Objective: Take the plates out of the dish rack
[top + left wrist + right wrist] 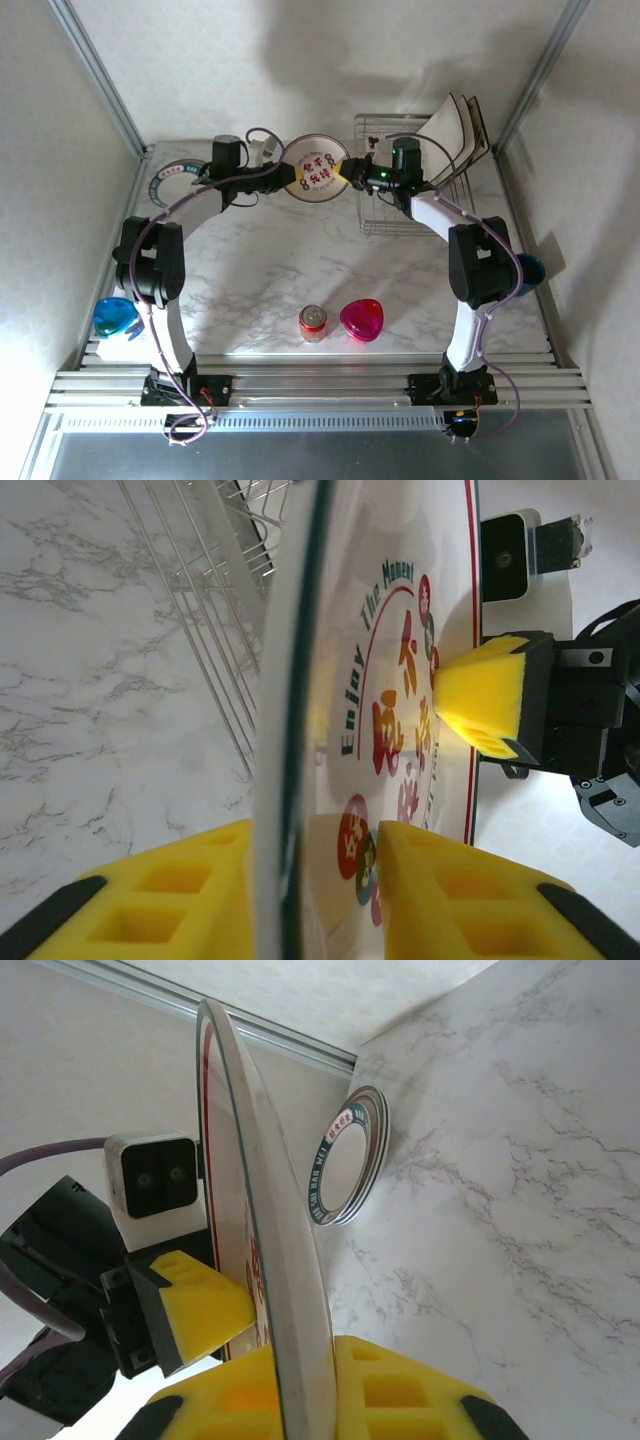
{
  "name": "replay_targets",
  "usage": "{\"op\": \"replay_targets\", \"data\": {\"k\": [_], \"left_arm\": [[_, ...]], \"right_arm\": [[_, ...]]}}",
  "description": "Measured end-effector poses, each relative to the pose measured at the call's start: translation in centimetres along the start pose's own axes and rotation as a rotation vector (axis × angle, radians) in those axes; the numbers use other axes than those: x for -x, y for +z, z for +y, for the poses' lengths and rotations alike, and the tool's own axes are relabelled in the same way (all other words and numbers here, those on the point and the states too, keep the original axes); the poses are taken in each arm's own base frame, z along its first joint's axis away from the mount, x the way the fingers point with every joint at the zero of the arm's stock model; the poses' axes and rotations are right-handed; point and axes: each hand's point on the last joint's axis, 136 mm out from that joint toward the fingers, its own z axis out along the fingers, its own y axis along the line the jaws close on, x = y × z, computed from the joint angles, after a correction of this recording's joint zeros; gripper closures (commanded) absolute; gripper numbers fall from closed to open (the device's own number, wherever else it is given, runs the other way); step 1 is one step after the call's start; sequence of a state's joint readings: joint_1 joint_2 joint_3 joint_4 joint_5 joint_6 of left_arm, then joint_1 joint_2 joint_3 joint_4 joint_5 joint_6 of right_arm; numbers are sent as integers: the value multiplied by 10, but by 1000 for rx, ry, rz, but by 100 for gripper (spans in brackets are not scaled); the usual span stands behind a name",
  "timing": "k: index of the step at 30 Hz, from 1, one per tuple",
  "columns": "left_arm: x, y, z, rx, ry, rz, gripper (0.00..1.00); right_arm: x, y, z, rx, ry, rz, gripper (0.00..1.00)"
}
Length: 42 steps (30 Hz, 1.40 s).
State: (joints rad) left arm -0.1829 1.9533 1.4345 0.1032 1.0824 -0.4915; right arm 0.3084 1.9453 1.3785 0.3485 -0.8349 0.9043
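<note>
Dish rack at the counter's far right corner holds square plates leaning on edge. Left of it, a round plate hangs face up. The right gripper is clamped on its right rim. The left gripper straddles the opposite rim, and its grip is unclear.

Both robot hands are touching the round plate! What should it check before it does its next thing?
1. Right gripper clamped on the round plate: ok.
2. Left gripper has a pad on each side of the rim: ok.
3. Left gripper squeezing firmly enough to take the plate alone: cannot tell.
4. Round plate out of the dish rack, in the air beside it: ok.
5. Way to the unloaded plates at the far left is free: ok. The can and pink heart dish sit near the front.
6. Rack emptied: not ok. The square plates lean in it.
</note>
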Motion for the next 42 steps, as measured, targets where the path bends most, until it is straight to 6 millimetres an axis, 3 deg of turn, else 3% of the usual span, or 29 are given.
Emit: {"op": "replay_targets", "data": {"k": [6, 9, 14, 16, 18, 26, 33, 36, 42], "left_arm": [[-2, 1, 2, -11, -55, 13, 100], [2, -1, 0, -14, -88, 10, 100], [3, 0, -2, -15, -55, 4, 100], [1, 3, -1, -12, -48, 7, 100], [0, 4, 1, -9, -46, 9, 100], [1, 5, 3, 0, -44, 5, 100], [2, 5, 3, -2, -38, 1, 100], [4, 5, 3, -2, -32, -6, 100], [6, 1, 9, 7, -30, -22, 100]], "right_arm": [[0, 2, -6, 0, -13, 2, 100], [2, 2, -1, 12, -50, -4, 99], [-1, 4, -2, 5, -26, 9, 32], [-1, 5, 1, 8, -27, 12, 13], [1, 5, 3, 7, -31, 12, 1], [0, 2, 2, -40, -42, 35, 1], [7, -7, -2, -184, -67, 38, 1], [13, -15, -6, -279, -95, 37, 1], [30, -49, -17, -564, -186, 30, 1]]}}
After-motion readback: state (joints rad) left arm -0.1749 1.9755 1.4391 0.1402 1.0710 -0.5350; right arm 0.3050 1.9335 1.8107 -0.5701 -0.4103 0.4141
